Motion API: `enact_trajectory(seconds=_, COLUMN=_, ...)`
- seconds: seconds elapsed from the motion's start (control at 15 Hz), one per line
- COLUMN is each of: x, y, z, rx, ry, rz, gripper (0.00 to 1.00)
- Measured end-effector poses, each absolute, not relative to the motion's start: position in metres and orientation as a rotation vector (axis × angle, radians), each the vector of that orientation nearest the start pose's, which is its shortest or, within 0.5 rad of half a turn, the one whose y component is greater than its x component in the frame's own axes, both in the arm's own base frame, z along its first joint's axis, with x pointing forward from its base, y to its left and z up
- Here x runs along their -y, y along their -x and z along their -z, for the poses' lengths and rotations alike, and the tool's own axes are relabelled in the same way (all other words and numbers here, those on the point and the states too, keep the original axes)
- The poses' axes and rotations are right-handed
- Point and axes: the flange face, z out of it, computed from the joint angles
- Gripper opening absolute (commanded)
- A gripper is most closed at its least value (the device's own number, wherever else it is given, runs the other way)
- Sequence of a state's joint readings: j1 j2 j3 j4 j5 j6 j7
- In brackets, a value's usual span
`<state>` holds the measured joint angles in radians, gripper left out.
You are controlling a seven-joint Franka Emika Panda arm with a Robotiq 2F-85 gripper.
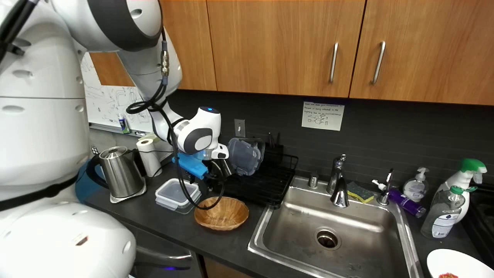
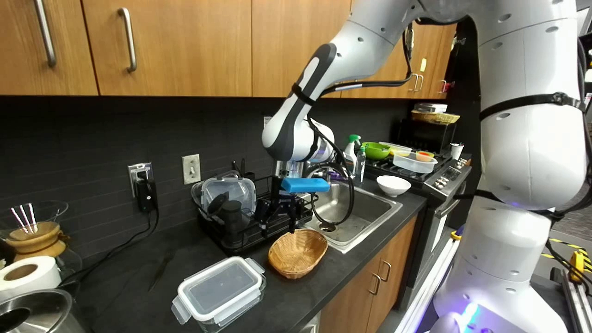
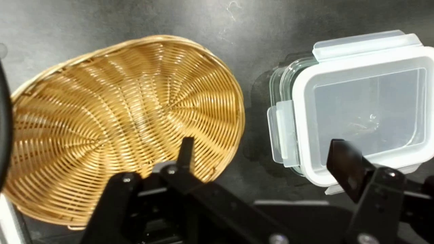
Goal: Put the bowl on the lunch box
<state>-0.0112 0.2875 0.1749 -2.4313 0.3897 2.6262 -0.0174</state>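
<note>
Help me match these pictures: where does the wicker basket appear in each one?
In an exterior view, the wicker basket is below centre, slightly left.
In an exterior view, the wicker basket is below centre, almost mid-width.
In the wrist view, the wicker basket takes up the left side, partly behind the gripper.
Shared landmark: the clip-lid container, left of it in both exterior views, right in the wrist view.

Glare pales the tabletop (image 3: 217, 20), soft shadow borders the lunch box (image 3: 369, 112), and violet-white light flares low on the arm (image 2: 532, 148).
</note>
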Motion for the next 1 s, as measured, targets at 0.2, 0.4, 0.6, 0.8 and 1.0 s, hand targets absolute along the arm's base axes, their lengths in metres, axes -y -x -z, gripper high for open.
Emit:
enact_trajectory(seconds=0.2, x=-0.066, y=-0.471, z=-0.176, rx=-0.277, ry=2.901, rz=-0.209, gripper=1.0)
enact_trajectory(seconds=0.4, x=-0.063, y=-0.474, z=-0.171, rx=-0.285, ry=2.892, rz=-0.251, gripper=1.0)
enact_trajectory(seconds=0.6, x=-0.061, y=-0.48, z=-0.167, rx=-0.263, ry=2.892, rz=-0.29, gripper=1.0)
enact_trajectory(seconds=0.8, x=-0.06, y=-0.484, z=-0.163, rx=-0.223, ry=2.918, rz=-0.367, gripper=1.0)
enact_trajectory(seconds=1.0, x=-0.059, y=-0.489, z=-0.156, rx=-0.194, ry=2.945, rz=-0.459, gripper=1.0)
